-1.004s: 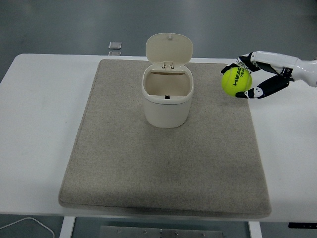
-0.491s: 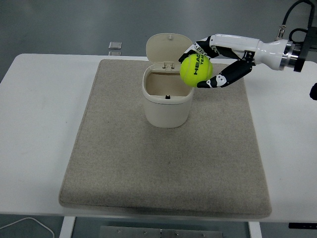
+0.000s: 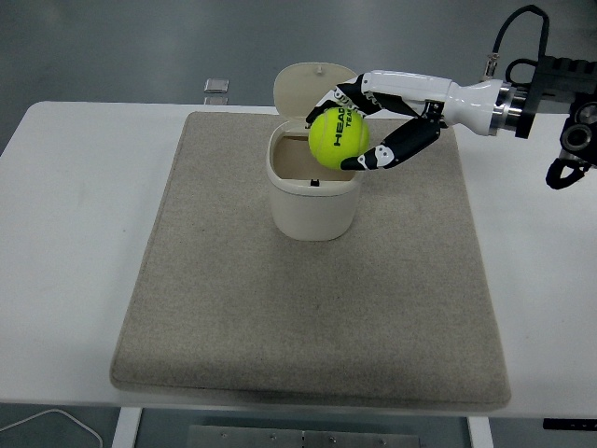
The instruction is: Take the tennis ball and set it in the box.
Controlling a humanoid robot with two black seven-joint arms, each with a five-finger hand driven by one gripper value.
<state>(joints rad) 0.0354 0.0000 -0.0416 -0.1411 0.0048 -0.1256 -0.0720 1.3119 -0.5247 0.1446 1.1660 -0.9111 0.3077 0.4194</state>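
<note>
Right hand (image 3: 366, 126) grasping the tennis ball (image 3: 339, 138) over the open box (image 3: 314, 191).
The ball, printed "HEAD TEAM", was held above the box's mouth; the box stood on a beige mat (image 3: 308, 308) covering the white worktop (image 3: 65, 233), grey floor (image 3: 140, 37) beyond.

Mat (image 3: 233, 308): on table (image 3: 65, 233), centred.
Box (image 3: 312, 196): on mat, toward its far side, lid up behind.
Tennis ball (image 3: 339, 138): in right hand (image 3: 373, 121), over box opening.
Small object (image 3: 216, 86): table's far edge, behind mat.
</note>
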